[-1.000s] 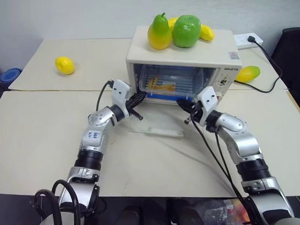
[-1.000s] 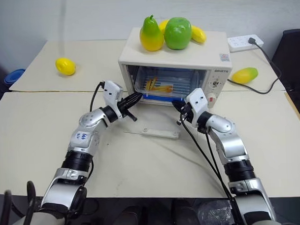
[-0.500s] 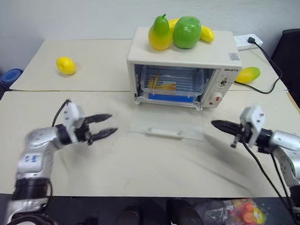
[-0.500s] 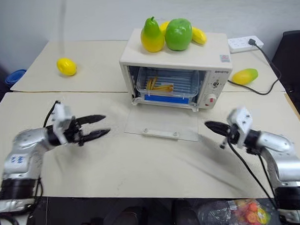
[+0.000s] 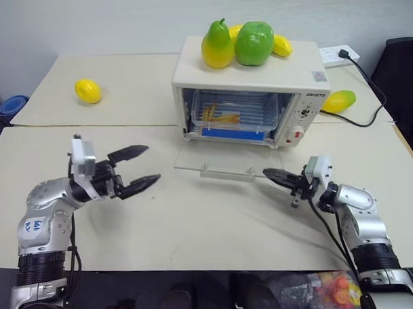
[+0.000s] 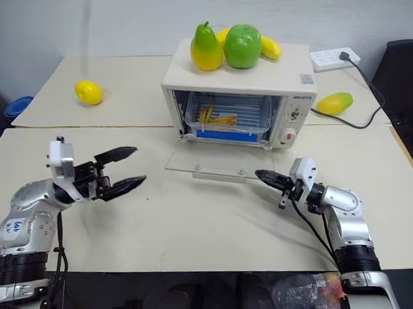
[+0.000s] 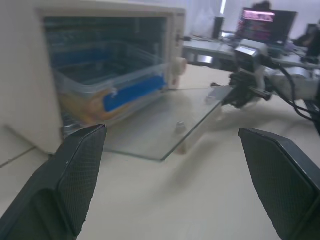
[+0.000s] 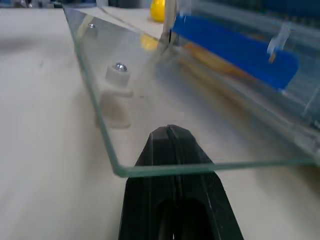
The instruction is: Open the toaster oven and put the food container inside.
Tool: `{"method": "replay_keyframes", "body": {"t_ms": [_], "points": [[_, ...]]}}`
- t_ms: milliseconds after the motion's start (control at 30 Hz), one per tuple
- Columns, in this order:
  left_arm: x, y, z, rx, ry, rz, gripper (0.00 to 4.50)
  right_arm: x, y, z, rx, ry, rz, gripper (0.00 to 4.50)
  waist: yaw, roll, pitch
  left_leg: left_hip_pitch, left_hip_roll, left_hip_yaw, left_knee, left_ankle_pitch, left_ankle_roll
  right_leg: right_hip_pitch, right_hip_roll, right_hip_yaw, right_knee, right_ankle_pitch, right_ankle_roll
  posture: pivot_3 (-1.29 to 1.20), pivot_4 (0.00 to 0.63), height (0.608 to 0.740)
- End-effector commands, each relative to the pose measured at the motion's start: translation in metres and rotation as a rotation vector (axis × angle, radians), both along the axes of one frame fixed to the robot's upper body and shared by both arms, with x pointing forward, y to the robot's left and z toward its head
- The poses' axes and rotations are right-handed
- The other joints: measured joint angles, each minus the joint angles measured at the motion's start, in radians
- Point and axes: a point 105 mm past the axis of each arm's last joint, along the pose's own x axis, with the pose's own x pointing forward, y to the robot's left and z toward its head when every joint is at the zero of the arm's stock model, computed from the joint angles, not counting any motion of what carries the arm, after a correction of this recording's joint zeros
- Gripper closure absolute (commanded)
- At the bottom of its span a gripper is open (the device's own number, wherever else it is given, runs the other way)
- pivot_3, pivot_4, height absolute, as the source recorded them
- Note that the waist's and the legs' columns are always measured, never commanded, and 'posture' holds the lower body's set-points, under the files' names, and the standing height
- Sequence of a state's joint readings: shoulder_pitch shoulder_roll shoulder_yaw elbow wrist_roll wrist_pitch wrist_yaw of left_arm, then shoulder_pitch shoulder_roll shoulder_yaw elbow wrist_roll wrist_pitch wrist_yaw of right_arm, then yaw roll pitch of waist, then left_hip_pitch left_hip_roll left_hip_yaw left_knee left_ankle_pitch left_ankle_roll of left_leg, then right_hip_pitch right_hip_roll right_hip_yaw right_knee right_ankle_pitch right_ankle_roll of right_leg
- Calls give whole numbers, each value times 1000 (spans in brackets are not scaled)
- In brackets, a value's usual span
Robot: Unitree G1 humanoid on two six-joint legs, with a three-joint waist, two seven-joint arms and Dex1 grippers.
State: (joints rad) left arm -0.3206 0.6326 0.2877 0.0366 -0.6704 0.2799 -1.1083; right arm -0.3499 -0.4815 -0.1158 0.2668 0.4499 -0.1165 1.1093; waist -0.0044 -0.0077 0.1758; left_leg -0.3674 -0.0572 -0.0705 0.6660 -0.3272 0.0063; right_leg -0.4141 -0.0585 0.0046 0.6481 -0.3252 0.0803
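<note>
The cream-white toaster oven (image 5: 251, 78) stands at the middle back of the table, its glass door (image 5: 213, 157) dropped open toward me. Inside on the rack sits the food container (image 5: 234, 117), clear with a blue clip and orange strips; the left wrist view shows the container (image 7: 105, 85) too. My left gripper (image 5: 152, 163) hovers open and empty over the table, left of the door. My right gripper (image 5: 268, 173) is shut and empty, its tip at the door's front right corner. In the right wrist view its fingertips (image 8: 170, 137) lie just under the glass edge.
A pear (image 5: 217, 45), a green apple (image 5: 254, 43) and yellow fruit rest on the oven's top. A lemon (image 5: 87, 91) lies far left, a mango (image 5: 339, 100) right of the oven. A power strip (image 5: 339, 53) with a black cable is at the back right. A blue bowl (image 5: 13, 105) sits off the table's left edge.
Both grippers left the oven mouth, where the container stays. The left one opened and drew back left. The right swung out, then came in to the door's front corner.
</note>
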Motion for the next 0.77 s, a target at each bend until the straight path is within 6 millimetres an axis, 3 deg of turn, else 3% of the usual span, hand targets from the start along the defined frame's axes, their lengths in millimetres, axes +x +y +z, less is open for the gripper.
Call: {"method": "replay_keyframes", "body": {"t_ms": [33,167,267,367,500,567,700,767], "points": [[-8,2,18,-44,-28,1,20,-4,-1,52,147,-121,3,4500,1,0,0,0,0,0,0,0,0,0,0,0,0,0,0,0,150,740],[-10,6,15,59,-56,25,20,-12,-3,91,256,-156,1,4500,3,0,0,0,0,-1,0,0,0,0,0,0,-1,0,0,0,150,740],[-16,13,3,177,-92,37,0,-27,1,94,239,-104,39,4128,4,1,0,0,0,-1,-1,0,0,0,0,0,-2,0,0,0,150,740],[-26,28,-11,231,-40,88,0,-65,8,51,-42,-57,177,3322,9,0,0,-1,0,-1,-3,0,1,0,0,-1,-4,0,0,0,150,740],[-39,44,-40,332,16,152,0,-84,-8,13,-179,-12,180,1966,4,1,0,-1,0,0,-4,-2,3,1,-1,1,-6,0,0,0,150,740],[-41,57,-60,346,72,236,0,-85,-15,-3,-206,11,152,1285,2,0,0,0,0,1,-2,-2,4,3,-1,1,-6,1,1,0,150,740],[-43,63,-75,346,73,300,0,-84,-25,-21,-237,9,86,24,4,1,0,13,0,2,-5,-6,10,13,-1,2,-6,1,0,0,150,740],[-42,62,-75,328,70,317,0,-82,-27,-22,-227,4,57,24,4,1,0,13,0,1,-6,-7,9,13,-1,1,-7,1,0,0,150,740]]}}
